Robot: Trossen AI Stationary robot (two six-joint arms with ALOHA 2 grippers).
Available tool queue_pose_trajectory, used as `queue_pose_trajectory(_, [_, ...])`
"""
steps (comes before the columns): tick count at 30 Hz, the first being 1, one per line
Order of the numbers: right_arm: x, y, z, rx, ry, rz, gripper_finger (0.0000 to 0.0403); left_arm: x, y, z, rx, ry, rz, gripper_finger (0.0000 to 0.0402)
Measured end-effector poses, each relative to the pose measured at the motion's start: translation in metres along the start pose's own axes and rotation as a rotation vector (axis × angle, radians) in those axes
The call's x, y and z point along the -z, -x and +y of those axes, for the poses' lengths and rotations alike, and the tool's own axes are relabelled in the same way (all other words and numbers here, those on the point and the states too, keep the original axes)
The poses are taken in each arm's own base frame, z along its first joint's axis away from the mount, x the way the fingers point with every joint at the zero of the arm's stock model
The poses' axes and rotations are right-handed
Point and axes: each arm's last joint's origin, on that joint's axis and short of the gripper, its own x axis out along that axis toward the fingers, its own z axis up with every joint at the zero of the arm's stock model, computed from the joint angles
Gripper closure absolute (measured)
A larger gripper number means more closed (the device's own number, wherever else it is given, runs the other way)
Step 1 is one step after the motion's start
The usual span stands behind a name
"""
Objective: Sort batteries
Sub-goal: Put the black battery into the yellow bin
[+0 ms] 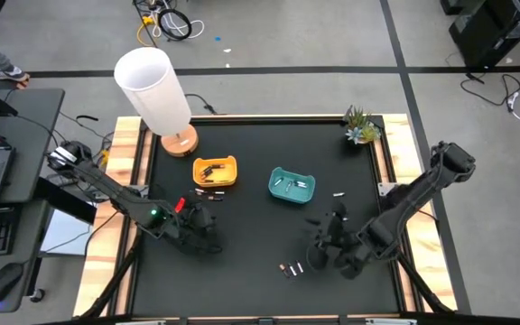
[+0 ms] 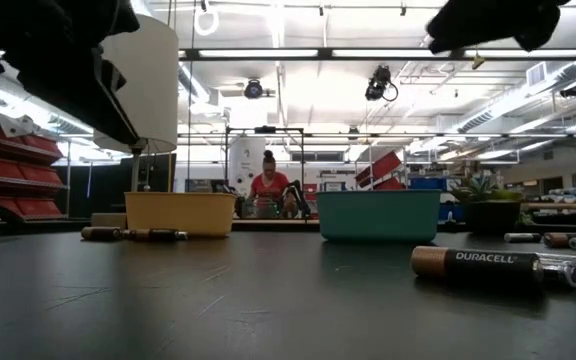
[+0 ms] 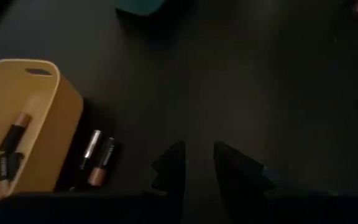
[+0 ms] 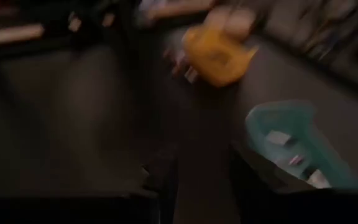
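Right gripper (image 1: 319,255) is hovering spread and empty — loose batteries (image 1: 289,269) are lying just to its near-left, long axes running roughly front-back, nearer this arm than the left gripper (image 1: 208,236), also spread.

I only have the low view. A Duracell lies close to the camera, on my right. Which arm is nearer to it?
Observer: The right gripper. From above, that Duracell battery lies just beside it.
Operator: Is that gripper carrying anything?
Observer: No. Its wrist view shows the jaws open with nothing between them.
Operator: What's in the yellow tray?
Observer: The yellow tray holds dark batteries with copper ends.
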Motion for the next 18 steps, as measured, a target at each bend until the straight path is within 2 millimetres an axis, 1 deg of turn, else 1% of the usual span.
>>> queue_pose_trajectory(3, [0.006,-0.005,0.01,0.102,0.065,-0.147,0.0277,0.004,0.001,0.004,-0.033,-0.056,0.049,0.0302])
queue_pose_trajectory(6, [0.0,-0.012,0.017,0.168,0.126,-0.234,0.0277,0.009,-0.005,0.008,-0.076,-0.126,0.068,0.0302])
queue_pose_trajectory(9, [-0.012,-0.022,0.019,0.122,0.193,-0.213,0.0278,0.017,-0.013,0.014,-0.13,-0.18,0.09,0.0302])
queue_pose_trajectory(12, [-0.022,-0.027,0.019,0.108,0.24,-0.224,0.0281,0.02,-0.02,0.017,-0.166,-0.219,0.064,0.0302])
queue_pose_trajectory(15, [-0.02,-0.03,0.019,0.115,0.279,-0.218,0.0288,0.025,-0.028,0.022,-0.186,-0.23,0.055,0.0302])
queue_pose_trajectory(18, [-0.013,-0.032,0.016,0.146,0.284,-0.223,0.0295,0.025,-0.033,0.025,-0.183,-0.122,0.033,0.0302])
